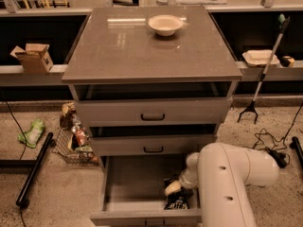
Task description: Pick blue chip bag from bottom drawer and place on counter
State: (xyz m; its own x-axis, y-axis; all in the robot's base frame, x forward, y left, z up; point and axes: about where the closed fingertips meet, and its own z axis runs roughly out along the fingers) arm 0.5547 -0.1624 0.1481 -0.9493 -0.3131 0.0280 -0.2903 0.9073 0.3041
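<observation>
Blue chip bag sits in the bottom drawer, which is pulled open. The bag is on the drawer floor at approx 5 o'clock, close to the front wall and right side. The gripper is down inside the drawer on the end of the white arm, which comes in from the right.

Key relation: the bag lies at approx 6 o'clock from the gripper, touching or just under it; can't say which. The arm hides part of the bag, so its long axis isn't readable.

Gripper state: can't tell whether it is open or closed, or whether it has the bag.

Judgement: grasp step, task early. Once the hold is good, next is a lift straight up, then toward 12 o'clock onto the counter. The bowl sits at the counter's far edge, w/ bare surface in front.
</observation>
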